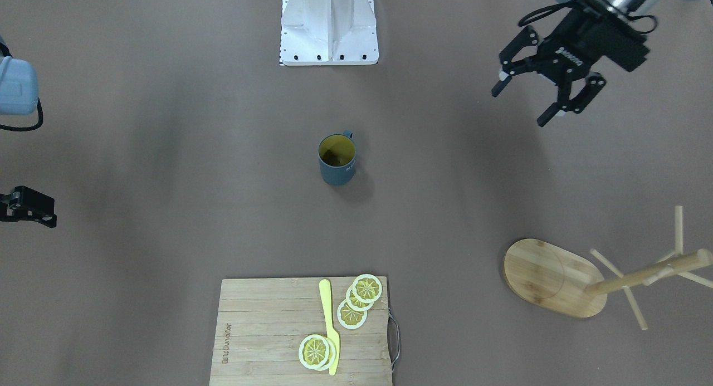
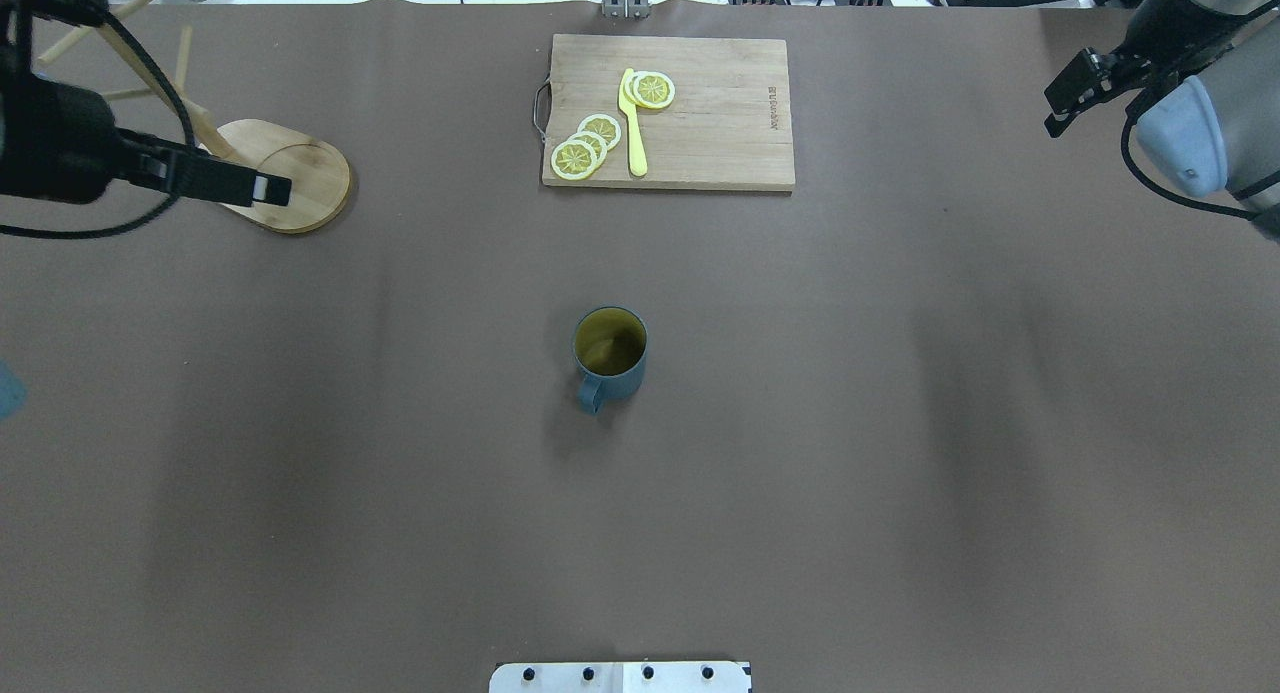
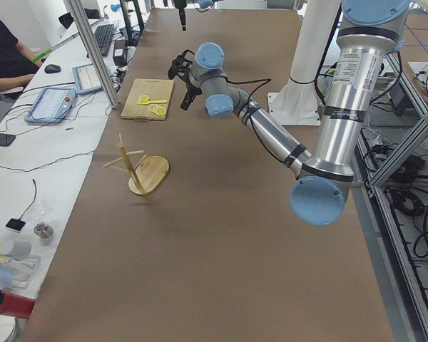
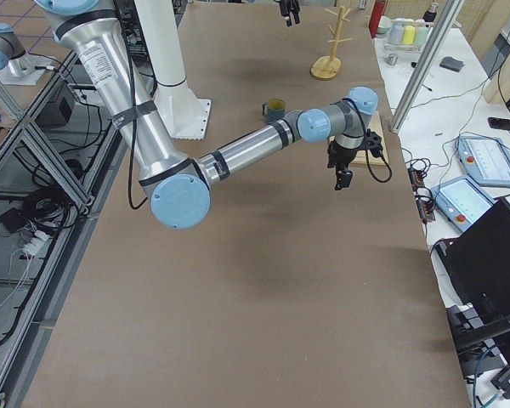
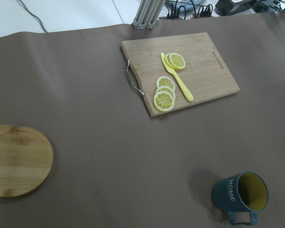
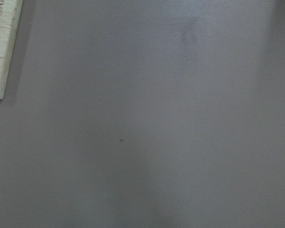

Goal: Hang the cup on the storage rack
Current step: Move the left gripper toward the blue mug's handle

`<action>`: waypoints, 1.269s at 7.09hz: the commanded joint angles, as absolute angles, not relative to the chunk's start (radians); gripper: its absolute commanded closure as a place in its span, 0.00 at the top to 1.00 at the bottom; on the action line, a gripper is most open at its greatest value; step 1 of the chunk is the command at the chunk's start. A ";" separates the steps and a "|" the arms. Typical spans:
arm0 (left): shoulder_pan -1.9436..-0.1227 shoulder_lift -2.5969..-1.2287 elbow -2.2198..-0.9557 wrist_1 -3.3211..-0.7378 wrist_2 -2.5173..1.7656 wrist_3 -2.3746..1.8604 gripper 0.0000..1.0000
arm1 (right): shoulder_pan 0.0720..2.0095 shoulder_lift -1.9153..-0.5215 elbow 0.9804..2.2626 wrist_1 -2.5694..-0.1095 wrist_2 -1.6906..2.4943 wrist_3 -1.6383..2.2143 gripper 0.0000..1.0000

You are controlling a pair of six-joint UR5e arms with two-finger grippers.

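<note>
Cup (image 2: 610, 358): one is counted, dark slate-blue with a yellow inside. It is stood upright at mid-table (image 2: 900, 423), long axis vertical, mouth up. The loop handle is pointed toward the robot's base and slightly to the robot's left. White "HOME" lettering is read on its side in the left wrist view. Nothing is touching it.

Storage rack (image 1: 551, 277): one is counted, bamboo, set upright on its oval base at the far side of the table on the robot's left, well apart from the cup. Several thin pegs are angled off the central post; an exact count is not given. No cup is hung on it.

Other counts: one slatted cutting board (image 2: 690, 113) is laid at the far middle edge. One yellow knife (image 2: 632, 123) is laid on it. Five lemon slices (image 2: 573, 158) are made out on the board, overlapped in two groups beside the knife.

Two grippers are counted. The left gripper (image 1: 522, 103) is held in the air on the robot's left with its fingers spread wide; nothing is gripped or touched. The right gripper (image 2: 1070, 91) is seen only partly at the robot's right edge, near the board, and it is spread wide. Nothing is seen in it.
</note>
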State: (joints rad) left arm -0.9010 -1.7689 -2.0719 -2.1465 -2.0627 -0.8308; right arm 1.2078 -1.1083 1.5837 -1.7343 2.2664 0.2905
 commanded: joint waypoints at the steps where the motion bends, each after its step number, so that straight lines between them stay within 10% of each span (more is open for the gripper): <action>1: -0.654 -1.795 -2.039 -2.184 -1.748 -0.853 0.97 | 1.192 -1.111 1.589 -1.727 2.240 0.360 1.00; 9: -0.215 -1.971 -1.783 -2.237 -1.252 -1.032 0.97 | 1.132 -1.091 1.611 -1.718 2.238 0.523 1.00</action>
